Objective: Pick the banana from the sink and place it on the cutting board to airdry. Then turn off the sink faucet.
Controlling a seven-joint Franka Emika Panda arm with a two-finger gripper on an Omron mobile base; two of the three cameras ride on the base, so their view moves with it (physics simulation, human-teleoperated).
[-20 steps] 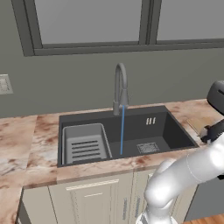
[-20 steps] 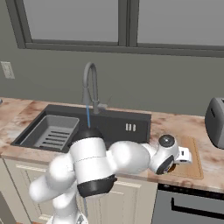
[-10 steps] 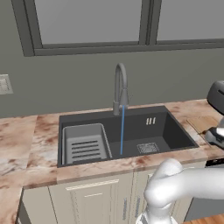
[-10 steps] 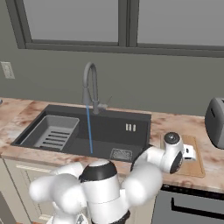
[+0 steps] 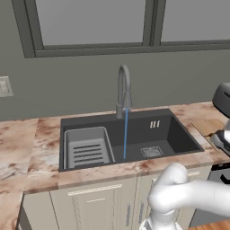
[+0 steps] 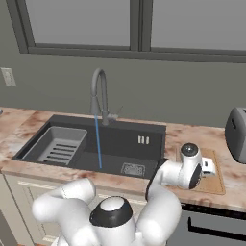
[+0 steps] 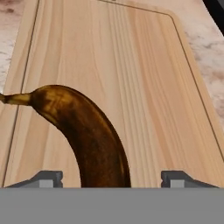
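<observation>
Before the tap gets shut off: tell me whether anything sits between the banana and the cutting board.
Nothing visible does. In the hand view the banana lies over the bare cutting board, between the spread fingertips of the gripper, which touch neither side of it. The faucet is running.

A dark-framed window (image 5: 134, 22) sits in the grey wall (image 5: 67, 85). Below the marbled surface (image 5: 27, 148) are cream cabinet doors (image 5: 94, 206). A wall outlet (image 5: 4, 86) is at left.
</observation>
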